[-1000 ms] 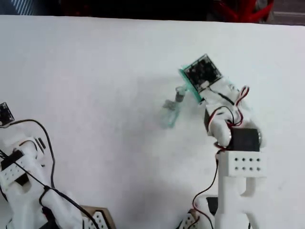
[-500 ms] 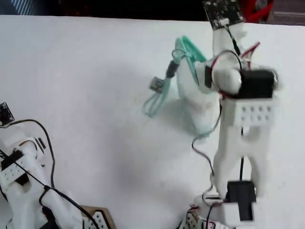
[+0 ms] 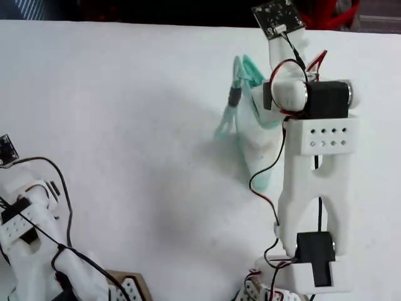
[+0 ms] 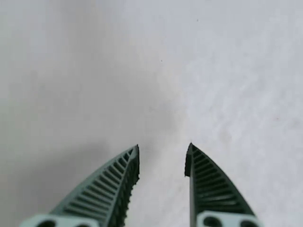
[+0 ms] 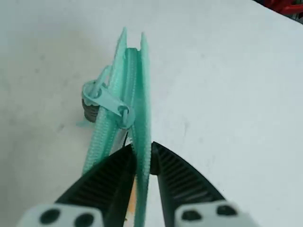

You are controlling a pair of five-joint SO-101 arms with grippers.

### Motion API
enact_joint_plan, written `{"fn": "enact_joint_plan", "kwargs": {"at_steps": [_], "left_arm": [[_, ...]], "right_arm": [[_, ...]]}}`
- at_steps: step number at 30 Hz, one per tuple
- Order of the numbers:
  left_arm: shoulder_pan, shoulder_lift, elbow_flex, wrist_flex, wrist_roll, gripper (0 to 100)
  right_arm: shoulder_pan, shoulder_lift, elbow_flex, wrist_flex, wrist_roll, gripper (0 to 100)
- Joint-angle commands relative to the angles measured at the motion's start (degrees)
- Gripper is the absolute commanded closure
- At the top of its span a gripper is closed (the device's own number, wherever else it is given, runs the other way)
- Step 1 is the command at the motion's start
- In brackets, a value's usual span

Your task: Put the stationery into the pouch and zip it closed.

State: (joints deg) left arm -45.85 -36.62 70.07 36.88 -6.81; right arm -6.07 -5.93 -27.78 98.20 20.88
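On the white table (image 3: 125, 94), the right arm (image 3: 316, 157) stretched up the right side of the high view and stood in the way of the pouch (image 3: 254, 147), covering its right flank and upper end. A red and black cable (image 3: 266, 188) crossed the lower part of the pouch. A circuit board (image 3: 277, 17) sat at the arm's far tip near the top edge, with a red frame (image 3: 326, 12) behind the table's back edge. The left arm (image 3: 31, 238) sat in the lower left corner, well apart from the pouch, with a brown block (image 3: 128, 285) at the bottom edge beside it.

The pouch, mint green and translucent, lay right of centre in the upper half. Its long axis ran from the top of the frame downward, leaning slightly right at the lower end. In the right wrist view it stood on edge, zip seam uppermost, pointing away from the camera. The zip pull (image 5: 111, 101) hung on the seam near the far end, and a cord loop (image 3: 227, 122) with a dark collar trailed off the pouch's left side.

The right gripper (image 5: 142, 153) had its jaws pinching the pouch's upper edge. The left gripper (image 4: 162, 161) hung over bare table with its jaws spread.

Counted: one pouch, one zip pull, one cord loop, two arms, two grippers
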Motion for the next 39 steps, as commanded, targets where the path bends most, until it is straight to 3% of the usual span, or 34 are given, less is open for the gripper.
{"fn": "enact_joint_plan", "kwargs": {"at_steps": [1,5,12,17,22,29,32,35,39], "left_arm": [[6.0,-0.5,-0.4,-1.2,-0.6,83],[13.1,-0.5,-5.3,0.4,-0.3,83],[34.1,-0.1,-29.4,13.8,2.1,82],[48.0,0.0,-44.0,17.4,3.0,82],[58.2,0.1,-46.8,6.9,3.0,82],[62.5,7.3,-40.2,-15.6,3.4,83],[62.3,15.5,-41.2,-19.7,8.4,83],[62.1,23.2,-43.6,-19.9,12.3,83],[61.9,26.2,-43.8,-19.9,12.8,83]], "right_arm": [[1.5,-1.9,1.7,-1.4,0.5,98.1],[2.2,-2.3,3.3,-1.2,0.7,98.1],[2.9,-2.6,4.3,-0.9,4.5,98.1],[4.2,-2.2,4.5,-0.9,7.0,98.1],[4.7,-2.1,4.5,-1.3,7.6,98.1],[4.6,-2.1,6.2,-1.5,21.0,97.8],[4.8,-2.1,9.8,-2.0,28.2,97.7],[5.6,-2.1,13.6,-5.6,30.1,96.9],[5.6,-2.1,16.9,-8.5,30.1,80.6]]}}
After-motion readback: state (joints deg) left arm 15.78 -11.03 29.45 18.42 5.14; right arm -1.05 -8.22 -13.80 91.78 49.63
